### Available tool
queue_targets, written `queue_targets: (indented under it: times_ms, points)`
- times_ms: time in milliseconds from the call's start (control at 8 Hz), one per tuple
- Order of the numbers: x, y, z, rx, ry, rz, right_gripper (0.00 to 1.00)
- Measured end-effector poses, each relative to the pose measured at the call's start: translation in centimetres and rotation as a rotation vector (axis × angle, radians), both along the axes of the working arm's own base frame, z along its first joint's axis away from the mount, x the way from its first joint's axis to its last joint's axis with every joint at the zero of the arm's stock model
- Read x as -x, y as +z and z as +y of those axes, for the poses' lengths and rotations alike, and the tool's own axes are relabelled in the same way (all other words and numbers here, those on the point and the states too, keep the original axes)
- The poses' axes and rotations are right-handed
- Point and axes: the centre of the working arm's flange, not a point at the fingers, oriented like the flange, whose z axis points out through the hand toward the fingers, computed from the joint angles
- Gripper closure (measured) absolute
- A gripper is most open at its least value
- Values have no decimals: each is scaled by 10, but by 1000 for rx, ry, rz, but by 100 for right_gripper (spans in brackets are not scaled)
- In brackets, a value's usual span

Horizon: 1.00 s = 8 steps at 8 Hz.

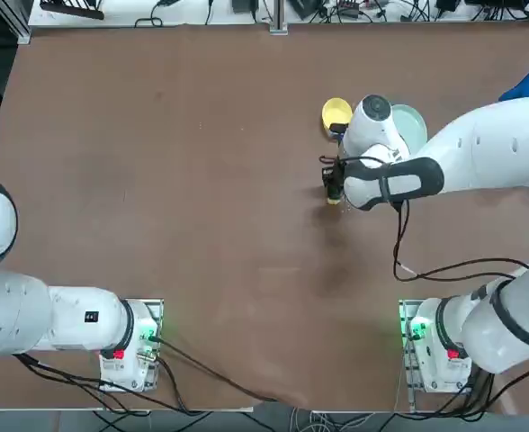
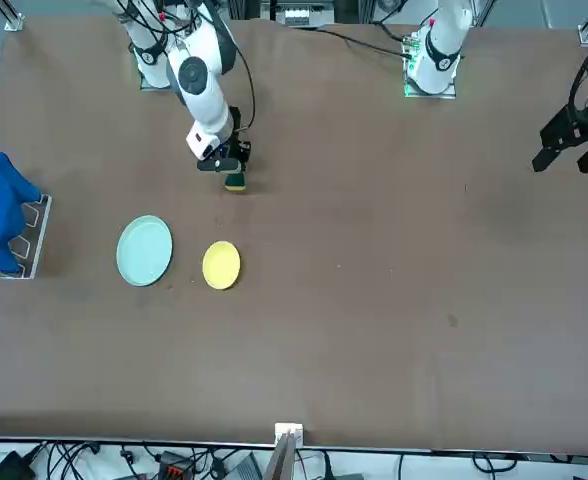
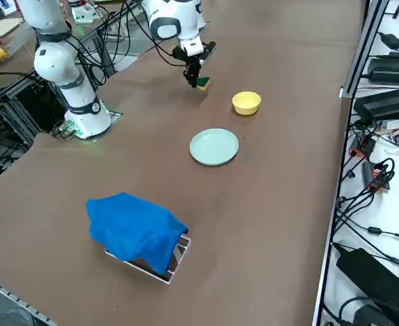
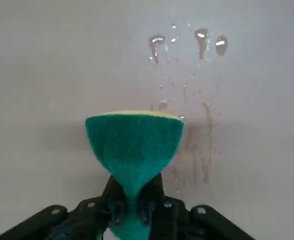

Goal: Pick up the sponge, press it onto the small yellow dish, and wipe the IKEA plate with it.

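Note:
My right gripper (image 4: 131, 212) is shut on the sponge (image 4: 133, 142), squeezing its green top so the block pinches in at the fingers. The gripper (image 2: 232, 170) holds the sponge (image 2: 235, 183) just above the table, a short way on the robot's side of the small yellow dish (image 2: 221, 265). In the top view the gripper (image 1: 334, 186) and the sponge (image 1: 334, 195) sit below the yellow dish (image 1: 336, 113). The pale aqua IKEA plate (image 2: 144, 250) lies beside the dish; in the top view my arm covers part of the plate (image 1: 411, 121).
A blue cloth (image 3: 135, 231) lies over a metal rack (image 2: 32, 240) at the robot's right edge of the table. Several water drops (image 4: 202, 42) and a wet streak mark the table beyond the sponge.

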Motion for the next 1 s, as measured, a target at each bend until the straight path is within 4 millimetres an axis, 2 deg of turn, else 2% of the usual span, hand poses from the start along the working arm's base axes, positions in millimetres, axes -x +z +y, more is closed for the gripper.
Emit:
queue_targets:
  times_ms: [375,875,1000]
  points:
    - [8,-13,5,10,-7,17,84]
    - [27,-50,23,-4,8,7,83]
    - [28,-50,25,-7,8,4,82]
